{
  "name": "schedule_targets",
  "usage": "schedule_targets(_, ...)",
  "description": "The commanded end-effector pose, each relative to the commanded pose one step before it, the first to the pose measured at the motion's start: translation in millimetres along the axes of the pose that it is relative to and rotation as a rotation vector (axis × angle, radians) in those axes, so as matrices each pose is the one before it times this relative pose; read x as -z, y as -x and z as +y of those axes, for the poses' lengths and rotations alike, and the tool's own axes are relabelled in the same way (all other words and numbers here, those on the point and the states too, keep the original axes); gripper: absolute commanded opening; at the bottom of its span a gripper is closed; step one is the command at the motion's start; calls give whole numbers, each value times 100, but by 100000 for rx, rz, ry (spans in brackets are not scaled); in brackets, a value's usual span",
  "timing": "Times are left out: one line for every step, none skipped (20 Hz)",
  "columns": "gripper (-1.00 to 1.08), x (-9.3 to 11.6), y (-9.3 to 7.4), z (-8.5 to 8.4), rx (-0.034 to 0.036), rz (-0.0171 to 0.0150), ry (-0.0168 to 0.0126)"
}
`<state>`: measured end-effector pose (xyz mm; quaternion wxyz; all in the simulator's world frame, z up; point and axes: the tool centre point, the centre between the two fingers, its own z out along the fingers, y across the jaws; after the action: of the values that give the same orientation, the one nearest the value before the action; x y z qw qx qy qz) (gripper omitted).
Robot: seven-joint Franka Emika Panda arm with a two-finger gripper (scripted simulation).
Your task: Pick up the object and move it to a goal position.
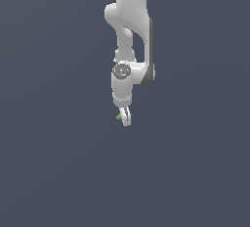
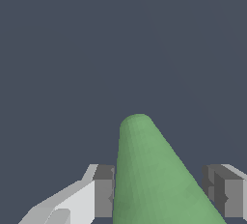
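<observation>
The object (image 1: 119,117) is a tiny bright green piece poking out at the side of the white fingers, toward the exterior view's left. My gripper (image 1: 126,119) hangs from the arm, which reaches down from the top of that view. In the wrist view the object (image 2: 144,170) looks like a green tapered cone with a rounded tip that reaches past the fingertips. It sits between the two grey pads (image 2: 103,191) of my gripper (image 2: 160,191), touching both sides. The gripper is shut on it.
Only a uniform dark grey-blue background surrounds the arm (image 1: 132,20) in both views. No table edge, container or marker shows.
</observation>
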<state>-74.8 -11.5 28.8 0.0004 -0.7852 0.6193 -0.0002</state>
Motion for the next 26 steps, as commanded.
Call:
schedule_targets(-100, -78, 8, 29, 18, 2, 106)
schedule_targets(-100, 81, -67, -55, -86, 32, -198)
schedule_targets(-100, 21, -2, -14, 0, 0, 0)
schedule_targets(-100, 64, -7, -43, 0, 0, 0)
schedule_targets(-100, 107, -11, -72, 0, 0, 0)
schedule_targets(-100, 150, -16, -102, 0, 0, 0)
schedule_targets(-100, 193, -20, -131, 0, 0, 0)
schedule_targets(-100, 227, -29, -159, -11, 39, 27)
schedule_targets(-100, 278, -29, -189, 0, 0, 0)
schedule_targets(-100, 321, -34, -218, 0, 0, 0)
schedule_targets(-100, 364, -39, -248, 0, 0, 0)
schedule_targets(-100, 401, -48, -277, -12, 42, 23)
schedule_targets(-100, 450, -49, -307, 0, 0, 0)
schedule_targets(-100, 484, -59, -336, -16, 59, 31)
schedule_targets(-100, 536, -59, -366, 0, 0, 0)
schedule_targets(-100, 578, -64, -396, 0, 0, 0)
schedule_targets(-100, 609, -73, -423, -15, 61, 30)
schedule_targets(-100, 646, -76, -448, -10, 43, 21)
schedule_targets(-100, 683, -77, -471, 0, 0, 0)
schedule_targets(-100, 711, -81, -492, 0, 0, 0)
schedule_targets(-100, 728, -85, -512, -12, 61, 30)
schedule_targets(-100, 758, -86, -528, 0, 0, 0)
schedule_targets(-100, 770, -87, -545, -6, 43, 22)
schedule_targets(-100, 794, -90, -557, 0, 0, 0)
schedule_targets(-100, 808, -92, -570, 0, 0, 0)
schedule_targets(-100, 806, -86, -583, 3, 41, 27)
